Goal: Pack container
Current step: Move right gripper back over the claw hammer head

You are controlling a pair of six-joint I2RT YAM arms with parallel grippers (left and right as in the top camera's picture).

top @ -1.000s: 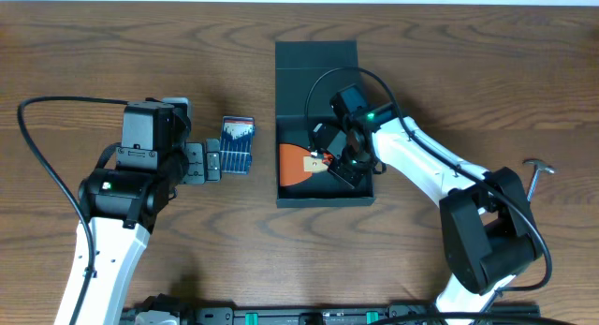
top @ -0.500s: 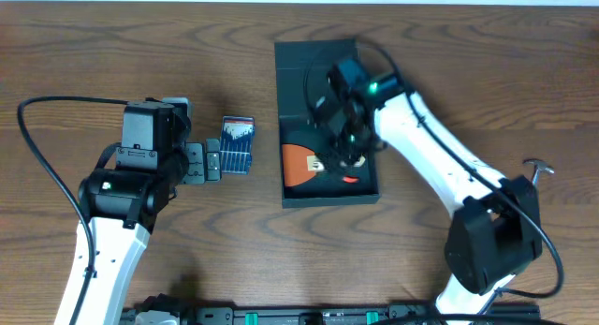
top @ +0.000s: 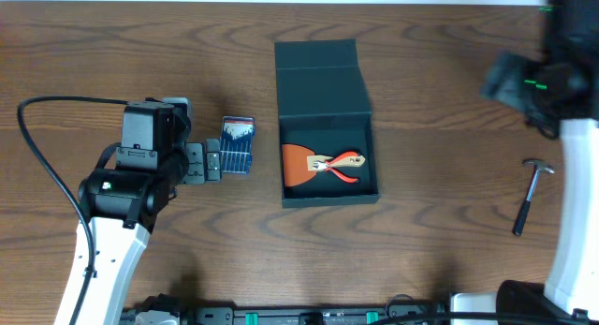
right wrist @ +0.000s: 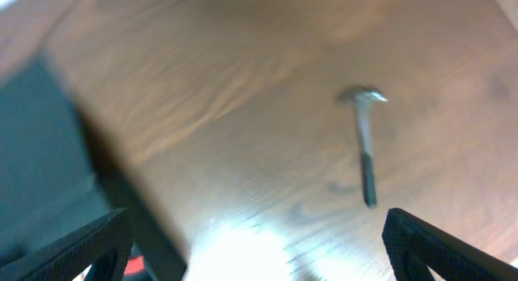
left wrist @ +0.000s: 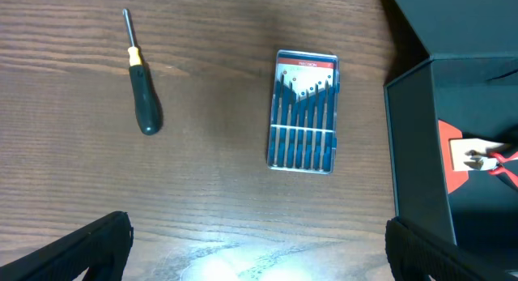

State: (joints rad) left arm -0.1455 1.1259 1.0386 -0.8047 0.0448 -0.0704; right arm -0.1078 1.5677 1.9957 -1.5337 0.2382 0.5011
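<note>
Across the wooden tabletop (top: 112, 44), I see the dark teal container (top: 318, 81) lying at centre, flap lid thrown open, with red-handled pliers (top: 343, 164) and an orange flat tool (top: 298, 164) inside. The left end effector (top: 211, 163) hovers spread wide and empty just beside a blue case of screwdriver bits (left wrist: 303, 111), with a black-handled screwdriver (left wrist: 142, 95) farther off. The right end effector (right wrist: 255, 232), blurred, gapes wide and empty, well apart from the container, near a hammer (right wrist: 366, 151).

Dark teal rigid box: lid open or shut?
Open. The flap lid of the dark teal rectangular box lies folded back; red-handled pliers show inside.
</note>
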